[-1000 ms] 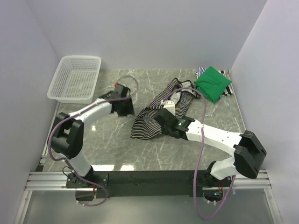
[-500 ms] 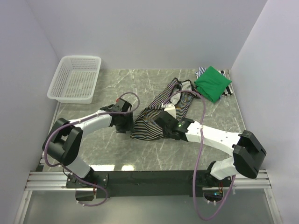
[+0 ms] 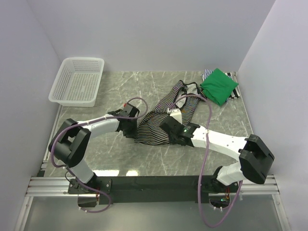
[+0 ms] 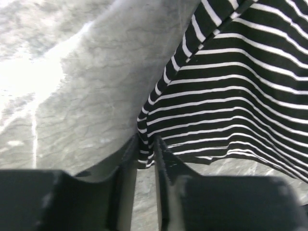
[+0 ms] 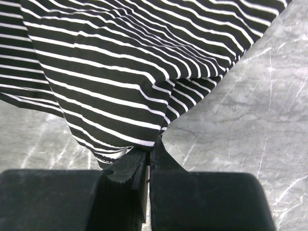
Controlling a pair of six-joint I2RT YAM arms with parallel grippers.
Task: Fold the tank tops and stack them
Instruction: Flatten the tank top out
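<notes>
The black-and-white striped tank top lies rumpled and spread in the middle of the counter, not yet folded. At the far right corner the green tank top sits already folded on top of the blue-and-white striped tank top, which is probably the stack the striped one is meant to join. The right pincer is clamped tight on the near hem of the striped top, likely to anchor that corner. The left pincer sits low at the hem's left corner with the cloth edge in the narrow gap between its fingers. It does not yet pinch the cloth. Two gripped corners would let the arms lift the hem evenly for a fold.
</notes>
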